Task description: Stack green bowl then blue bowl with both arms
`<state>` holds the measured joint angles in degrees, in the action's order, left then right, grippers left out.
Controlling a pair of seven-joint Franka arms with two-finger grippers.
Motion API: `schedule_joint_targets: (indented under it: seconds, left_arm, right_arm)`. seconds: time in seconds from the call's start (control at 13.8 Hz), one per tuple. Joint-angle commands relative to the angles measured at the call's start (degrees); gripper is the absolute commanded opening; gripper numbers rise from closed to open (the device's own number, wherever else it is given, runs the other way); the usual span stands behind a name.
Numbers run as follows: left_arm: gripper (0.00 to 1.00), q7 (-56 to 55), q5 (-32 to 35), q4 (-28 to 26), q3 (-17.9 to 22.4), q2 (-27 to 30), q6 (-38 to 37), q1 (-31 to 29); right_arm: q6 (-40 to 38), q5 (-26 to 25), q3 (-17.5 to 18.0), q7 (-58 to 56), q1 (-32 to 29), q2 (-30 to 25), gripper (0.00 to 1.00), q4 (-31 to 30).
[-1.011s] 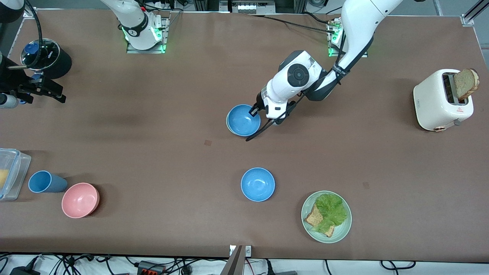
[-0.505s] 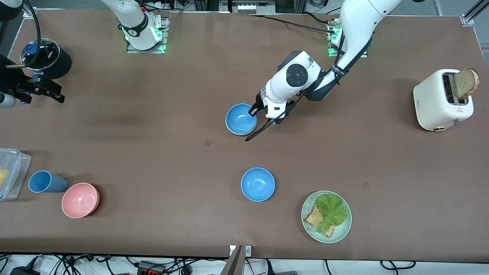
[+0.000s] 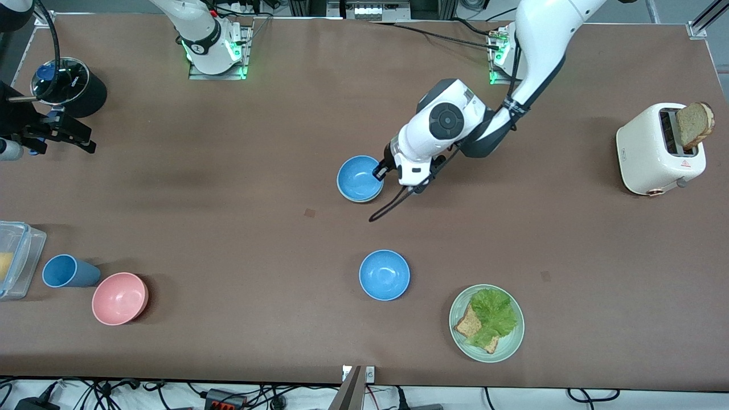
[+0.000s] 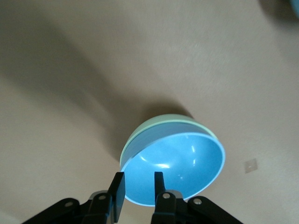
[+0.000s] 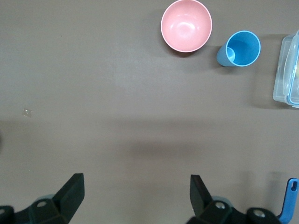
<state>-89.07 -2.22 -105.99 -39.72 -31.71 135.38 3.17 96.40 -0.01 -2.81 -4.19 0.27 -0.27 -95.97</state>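
Note:
A blue bowl (image 3: 359, 177) sits nested in the green bowl (image 3: 348, 198) near the table's middle. Only the green rim shows around it, clearer in the left wrist view (image 4: 154, 125) round the blue bowl (image 4: 180, 165). My left gripper (image 3: 378, 171) is at the stack's edge toward the left arm's end. Its fingers (image 4: 117, 186) are parted astride the blue rim, with a gap wider than the bowl's wall. A second blue bowl (image 3: 384, 274) sits alone nearer the front camera. My right gripper (image 3: 62, 132) waits wide open (image 5: 135, 186) over the right arm's end of the table.
A pale green plate (image 3: 512, 341) with lettuce and toast lies near the front edge. A white toaster (image 3: 649, 151) stands at the left arm's end. A pink bowl (image 3: 119, 298), a blue cup (image 3: 65, 271) and a clear container (image 3: 20, 256) lie at the right arm's end. A black pot (image 3: 74, 85) stands near the right gripper.
The blue bowl has been let go and sits in the green bowl. The left gripper opened, rose a little and shifted slightly. The right arm barely moved.

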Motion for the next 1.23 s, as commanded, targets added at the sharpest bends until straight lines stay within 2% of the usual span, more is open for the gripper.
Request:
schedule_joint_targets:
  seconds: [0.0, 0.29, 0.58, 0.72, 0.79, 0.94, 1.08, 1.16]
  left_arm:
    - [0.33, 3.1, 1.1, 5.1, -0.5, 0.8, -8.8, -2.5]
    - [0.34, 13.2, 1.1, 12.7, -0.9, 1.7, -20.7, -7.4]
    - [0.34, 25.7, 1.2, 18.0, -0.6, 1.8, -27.1, -11.9]
    - [0.39, 33.2, 1.2, 21.2, -0.5, 1.8, -31.3, -15.1]
    - [0.44, 38.7, 1.2, 22.2, -0.4, 1.7, -32.4, -16.9]
    - [0.74, 48.1, 1.2, 23.6, -0.3, 1.7, -32.8, -19.9]
    - [1.00, 50.7, 1.3, 23.7, -0.1, 1.7, -34.7, -20.7]
    - [1.00, 51.3, 2.2, 24.4, 0.0, 1.7, -34.8, -20.7]
  right_arm:
    - [-0.6, -0.1, 0.2, -0.3, -0.2, 0.4, 1.00, 1.2]
    - [-0.5, -0.1, 0.1, -0.2, -0.2, 0.4, 1.00, 1.2]
    - [-1.0, -0.1, 0.2, -0.3, -0.2, 0.4, 1.00, 1.1]
    - [-1.1, -0.1, 0.2, -0.2, 0.0, 0.4, 1.00, 1.2]
    - [-1.1, 0.0, 0.2, 0.3, 0.1, 0.4, 1.00, 1.2]
    - [-1.1, 0.0, 0.3, 0.5, 0.1, 0.4, 1.00, 1.1]
    - [-1.0, -0.1, 0.4, 0.4, 0.3, 0.4, 1.00, 1.1]
    - [-1.1, -0.1, 0.4, 0.5, 0.2, 0.4, 1.00, 1.1]
